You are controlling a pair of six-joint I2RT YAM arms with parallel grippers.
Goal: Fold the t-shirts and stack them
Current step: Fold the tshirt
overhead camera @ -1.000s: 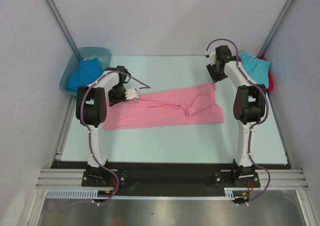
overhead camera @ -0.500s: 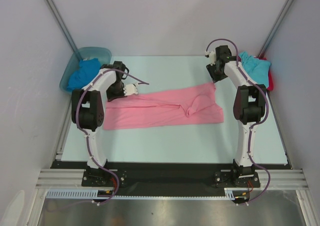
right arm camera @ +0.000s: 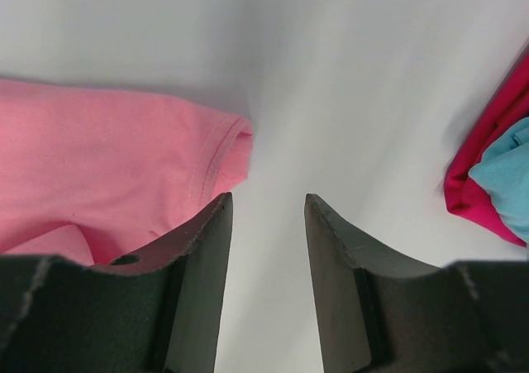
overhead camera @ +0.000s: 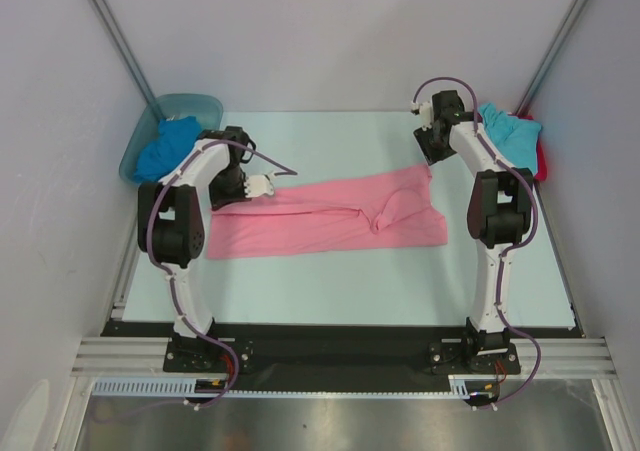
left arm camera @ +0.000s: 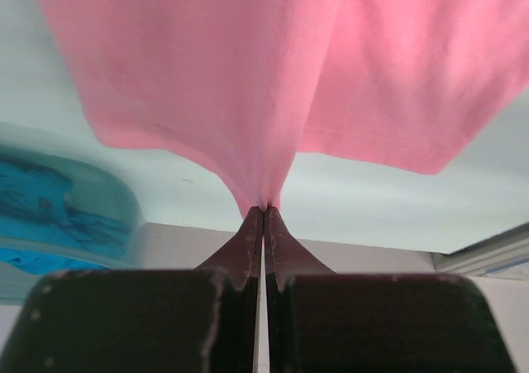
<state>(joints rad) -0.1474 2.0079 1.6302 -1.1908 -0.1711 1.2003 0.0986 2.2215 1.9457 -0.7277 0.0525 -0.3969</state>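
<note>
L gripper (left arm camera: 264, 214) clamped on far-left edge of pink t-shirt (overhead camera: 330, 223). R gripper (right arm camera: 266, 212), jaws apart w/ nothing between, sits just beside its sleeve.

Plain pink t-shirt (overhead camera: 330, 221) at the black left claw (left arm camera: 264, 212); royal blue t-shirt (overhead camera: 165, 153) in a translucent blue-green tub (overhead camera: 190, 99) to its left; turquoise t-shirt (right arm camera: 508, 174) on red t-shirt (right arm camera: 475, 179) right of the right claw (right arm camera: 266, 216).

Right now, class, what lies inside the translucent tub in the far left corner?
A bunched royal blue t-shirt lies in the tub. Whatever is beneath it, including the tub's floor, is covered.
</note>
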